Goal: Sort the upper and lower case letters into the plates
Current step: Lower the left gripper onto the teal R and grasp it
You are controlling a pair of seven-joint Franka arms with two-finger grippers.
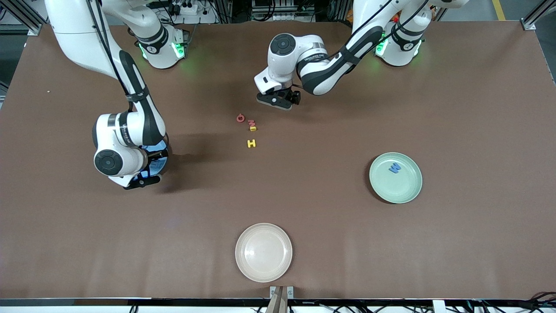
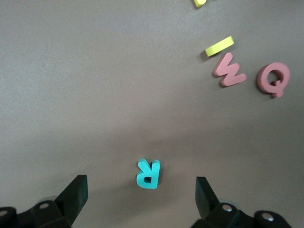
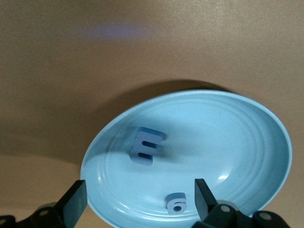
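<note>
My left gripper (image 1: 278,99) hangs open over a teal R (image 2: 148,173), which lies on the table between its fingers (image 2: 76,192), untouched. Close by lie a red Q (image 1: 240,118), a pink letter (image 1: 251,123), a small yellow piece (image 1: 253,128) and a yellow H (image 1: 251,143). My right gripper (image 1: 145,176) is open over the blue plate (image 3: 247,142), holding nothing. In that plate rest a blue m (image 3: 146,146) and a blue g (image 3: 176,203). The mint green plate (image 1: 406,191) holds a blue W (image 1: 395,168).
A cream plate (image 1: 263,252) sits near the table's front edge, nearer to the camera than the letters. In the front view the right arm covers most of the blue plate (image 1: 160,163).
</note>
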